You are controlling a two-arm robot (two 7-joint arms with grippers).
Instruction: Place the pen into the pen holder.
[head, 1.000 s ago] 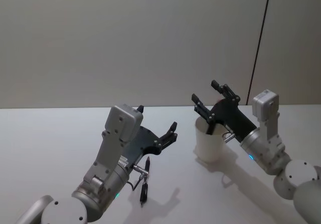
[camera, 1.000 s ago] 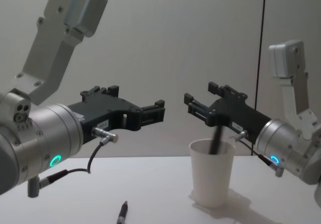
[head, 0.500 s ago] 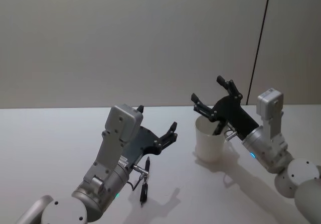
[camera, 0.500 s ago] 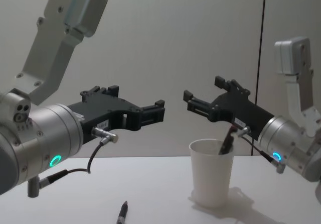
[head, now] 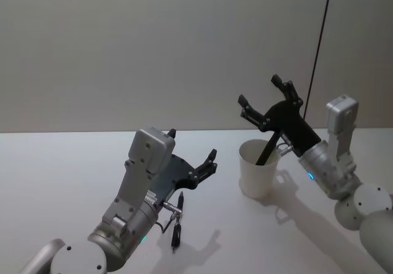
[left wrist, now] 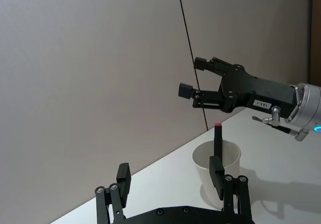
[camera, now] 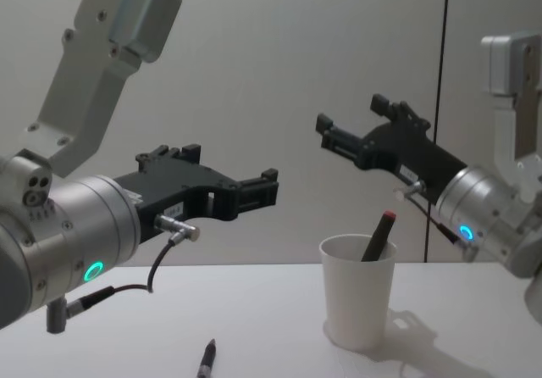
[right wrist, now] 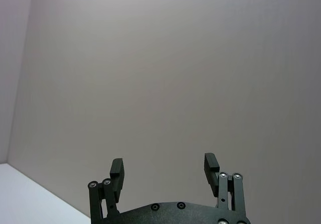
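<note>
The pen holder, a white paper cup (head: pixel 255 174) (camera: pixel 359 302) (left wrist: pixel 231 158), stands on the table right of centre. A dark pen with a red end (camera: pixel 378 235) (head: pixel 266 152) (left wrist: pixel 218 139) leans inside it, its top above the rim. My right gripper (head: pixel 259 90) (camera: pixel 350 113) (left wrist: pixel 192 77) (right wrist: pixel 163 164) hangs open above the cup, apart from the pen, nothing between its fingers. A second dark pen (head: pixel 177 222) (camera: pixel 207 361) lies flat on the table. My left gripper (head: pixel 192 144) (camera: pixel 230 164) (left wrist: pixel 170 174) hovers open above that lying pen, holding nothing.
The white table (head: pixel 61 182) runs back to a plain grey wall. A thin dark vertical line (head: pixel 319 46) marks the wall behind the right arm. Cables and a connector (camera: pixel 174 232) hang under my left wrist.
My right gripper has lifted up and back from the cup's rim, still open. The pen now leans free inside the cup. The left arm and the lying pen have not moved.
</note>
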